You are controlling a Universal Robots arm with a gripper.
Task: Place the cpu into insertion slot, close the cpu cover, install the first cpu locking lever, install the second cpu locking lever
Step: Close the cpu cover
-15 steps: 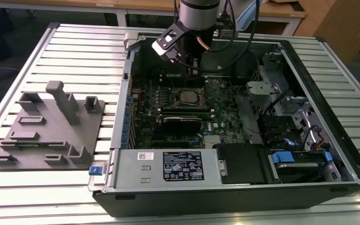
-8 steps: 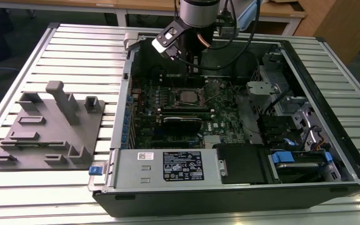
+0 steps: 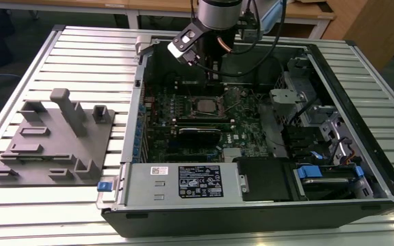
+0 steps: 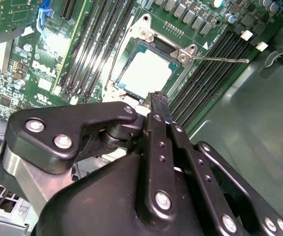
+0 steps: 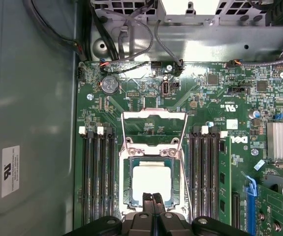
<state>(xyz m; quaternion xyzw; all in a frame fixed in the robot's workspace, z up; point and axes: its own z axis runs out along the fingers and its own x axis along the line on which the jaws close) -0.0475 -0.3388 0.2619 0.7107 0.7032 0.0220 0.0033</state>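
In the insertion slot [image 5: 127,182] the cpu [image 5: 151,179] lay seated, just ahead of the pincer [image 5: 153,196], which was clenched on nothing. Beyond it the cpu cover [image 5: 153,114] looked raised. A locking lever [image 4: 220,60] stuck out loose, so cover and levers were judged undone.

The cpu [image 5: 151,179] has a pale silver-grey top, framed by the silvery cpu cover [image 5: 151,153]. The motherboard [image 5: 210,98] is green, striped with black memory slots [image 5: 97,172]. The gripper [image 5: 153,199] is black. The desk [image 3: 80,61] is silver with ribbed lines, the fixture block [image 3: 53,143] plain grey, the power supply box [image 3: 149,179] silvery with a black label [image 3: 200,180] and a blue tab [image 3: 104,186].
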